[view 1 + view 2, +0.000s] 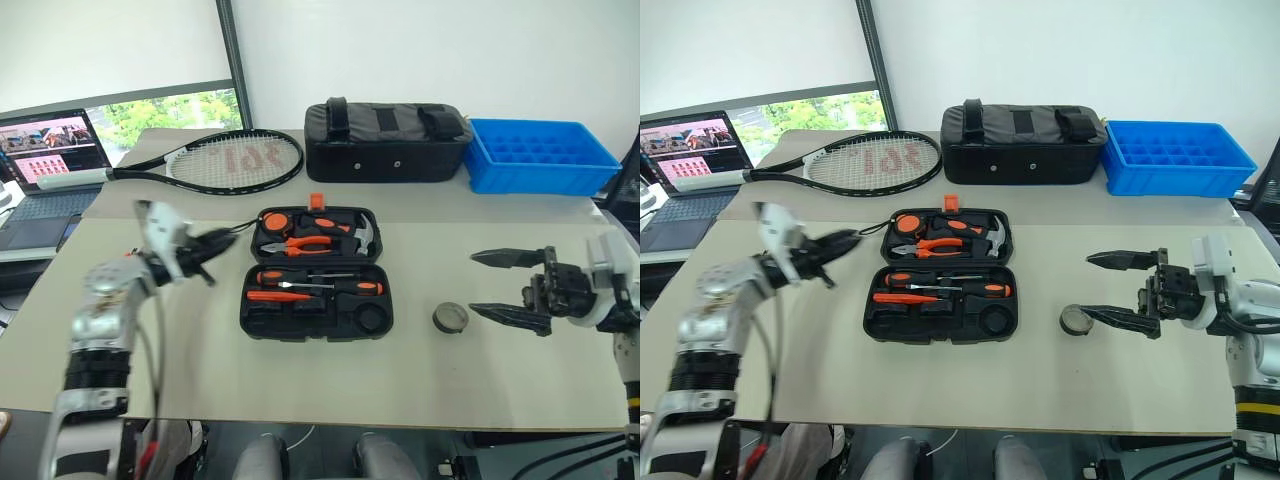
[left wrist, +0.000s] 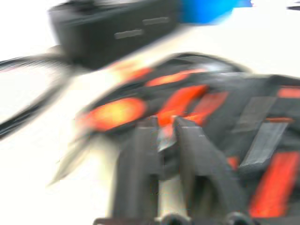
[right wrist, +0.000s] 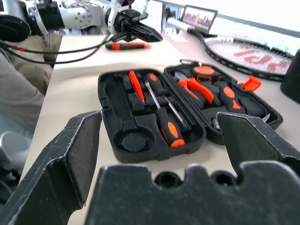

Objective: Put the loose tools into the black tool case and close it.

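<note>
End effector on the right [image 1: 474, 283] gapes wide at the frame's right edge, its lower tip just beside the small dark tape roll [image 1: 450, 318] on the table [image 1: 330, 390]. My left end effector [image 1: 835, 245] hangs blurred at centre left, and it is nearly closed. The black tool case [image 1: 315, 270] lies open mid-frame with both screwdrivers [image 1: 320, 283] seated. The right wrist view shows the utility knife [image 3: 126, 46] loose near the left end effector. I judge a glancing tip could send the roll skidding off, and a badly seated tool would jam the lid.
</note>
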Controlling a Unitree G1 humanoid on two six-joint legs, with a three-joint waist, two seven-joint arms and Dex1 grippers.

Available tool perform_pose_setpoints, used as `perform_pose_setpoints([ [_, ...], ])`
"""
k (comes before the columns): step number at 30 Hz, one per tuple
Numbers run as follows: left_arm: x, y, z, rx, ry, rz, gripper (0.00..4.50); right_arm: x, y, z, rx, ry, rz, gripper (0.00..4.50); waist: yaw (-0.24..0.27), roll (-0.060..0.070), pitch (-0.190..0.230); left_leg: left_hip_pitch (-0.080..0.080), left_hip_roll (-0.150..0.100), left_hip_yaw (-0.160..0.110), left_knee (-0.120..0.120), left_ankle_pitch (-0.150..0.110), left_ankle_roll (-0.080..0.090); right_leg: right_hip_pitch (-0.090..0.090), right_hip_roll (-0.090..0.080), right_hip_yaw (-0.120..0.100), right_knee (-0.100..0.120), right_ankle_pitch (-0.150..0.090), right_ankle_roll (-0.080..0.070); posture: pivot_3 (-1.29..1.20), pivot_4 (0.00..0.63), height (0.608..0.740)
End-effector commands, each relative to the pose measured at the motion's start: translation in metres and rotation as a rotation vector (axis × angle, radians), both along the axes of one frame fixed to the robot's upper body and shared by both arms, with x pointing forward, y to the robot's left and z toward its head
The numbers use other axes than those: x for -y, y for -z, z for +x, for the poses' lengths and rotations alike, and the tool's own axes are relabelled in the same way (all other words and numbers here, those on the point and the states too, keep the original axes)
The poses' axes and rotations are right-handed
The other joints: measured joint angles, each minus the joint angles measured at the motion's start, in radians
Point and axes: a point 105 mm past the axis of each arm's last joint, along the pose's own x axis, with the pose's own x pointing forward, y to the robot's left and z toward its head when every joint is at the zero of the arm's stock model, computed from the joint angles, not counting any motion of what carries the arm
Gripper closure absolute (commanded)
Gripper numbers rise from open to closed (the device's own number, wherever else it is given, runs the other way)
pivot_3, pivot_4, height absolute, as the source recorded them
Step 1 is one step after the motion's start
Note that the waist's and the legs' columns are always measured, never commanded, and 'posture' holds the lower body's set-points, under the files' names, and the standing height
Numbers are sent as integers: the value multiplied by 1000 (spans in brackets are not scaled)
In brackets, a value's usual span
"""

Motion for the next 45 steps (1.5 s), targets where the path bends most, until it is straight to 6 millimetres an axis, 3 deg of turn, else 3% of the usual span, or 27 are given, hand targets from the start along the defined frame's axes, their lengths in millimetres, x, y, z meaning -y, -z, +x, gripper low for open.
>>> perform_pose_setpoints([
  [1,-53,1,-4,-20,-256,25,2168,-6,-11,1,44,-73,2,0,1,0,0,1,0,0,0,0,0,0,-1,0,0,0,0,0,150,708],
  [4,-93,21,-14,-103,-461,122,1110,-9,-15,5,48,-87,10,0,3,0,0,0,-1,0,0,0,0,0,-2,0,0,0,0,0,150,708],
  [7,-104,30,-20,-147,-532,114,49,-12,-18,7,52,-104,22,0,11,-2,1,0,0,0,-1,0,0,0,-2,-1,0,0,0,0,150,708],
  [18,-128,62,-25,-320,-609,62,20,-18,-23,9,62,-133,28,0,25,-2,1,-1,0,0,-2,0,0,-3,-2,-6,0,0,-1,0,150,708],
  [24,-129,83,-23,-421,-599,33,20,-19,-23,9,66,-134,29,0,25,-1,1,-1,0,0,-2,0,0,-3,-2,-7,0,0,-1,0,150,708],
  [28,-128,86,-22,-442,-590,-28,20,-21,-23,8,67,-137,32,0,25,-1,0,-1,0,0,-2,0,0,-3,-2,-7,1,0,-1,0,150,708],
  [29,-129,87,-23,-445,-588,-23,535,-22,-23,8,67,-137,34,0,25,-1,0,-1,0,0,-1,0,0,-3,-2,-7,2,0,-1,0,150,708],
  [31,-131,88,-24,-445,-585,-16,1075,-23,-23,8,68,-138,37,0,25,-1,0,-1,0,1,-1,0,0,-3,-2,-7,2,0,-1,0,150,708],
  [35,-134,82,-24,-410,-588,-19,2566,-24,-23,9,70,-138,39,0,24,-1,0,-1,0,1,-1,0,0,-4,-3,-7,2,0,-1,0,150,708],
  [37,-134,70,-21,-341,-576,-7,2729,-26,-24,9,71,-139,39,0,23,-1,0,-1,0,1,-1,0,0,-4,-2,-7,2,0,-1,0,150,708],
  [39,-126,48,-14,-234,-514,16,2729,-28,-25,8,71,-142,40,0,24,-1,1,-2,1,1,-1,0,0,-5,-2,-7,2,0,-1,0,150,708],
  [41,-96,15,-5,-98,-339,59,2729,-29,-25,7,66,-144,42,0,24,-3,1,-3,1,0,-1,0,0,-6,-2,-7,3,0,-1,0,150,708],
  [43,-61,-12,-1,4,-169,47,2729,-29,-25,6,59,-146,43,0,31,-3,1,-5,1,0,-1,0,-1,-8,-3,-8,3,0,-1,0,150,708],
  [45,-8,-37,-3,77,80,58,2729,-29,-25,3,51,-146,46,0,42,-3,1,-6,0,0,-1,1,-1,-8,-4,-10,3,1,-2,0,150,708],
])
